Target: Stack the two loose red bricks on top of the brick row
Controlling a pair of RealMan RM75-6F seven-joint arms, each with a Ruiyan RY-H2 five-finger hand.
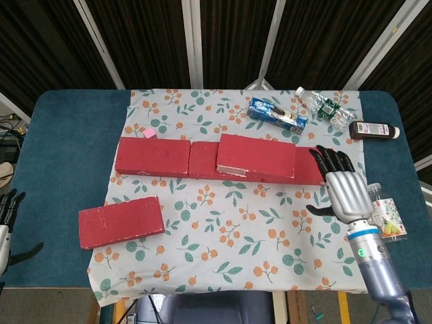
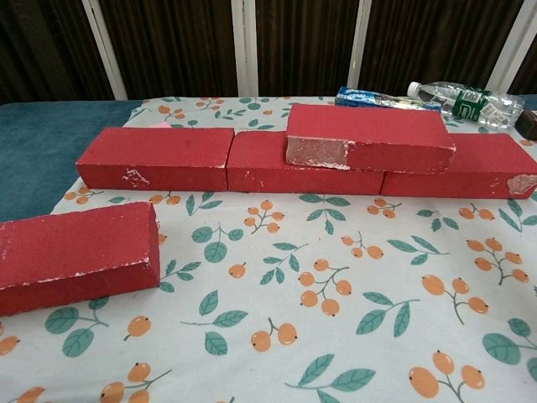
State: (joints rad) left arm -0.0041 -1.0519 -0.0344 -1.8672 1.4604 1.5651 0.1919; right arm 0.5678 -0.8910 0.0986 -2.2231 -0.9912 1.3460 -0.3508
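One red brick (image 1: 256,156) sits on the brick row (image 1: 154,157), over the middle and right bricks. The other loose brick (image 1: 121,221) lies on the tabletop (image 1: 61,155), near-left, well apart from the row. My right hand (image 1: 341,182) is empty, fingers spread, just beside the row's right end. My left hand (image 1: 7,209) is at the left edge; it is open.

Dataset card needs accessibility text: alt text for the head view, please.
One red brick sits stacked on a three-brick row across a floral cloth, while a second loose brick lies on the cloth's left edge. The right hand hovers open by the row's right end; the left hand shows at the frame's left edge.
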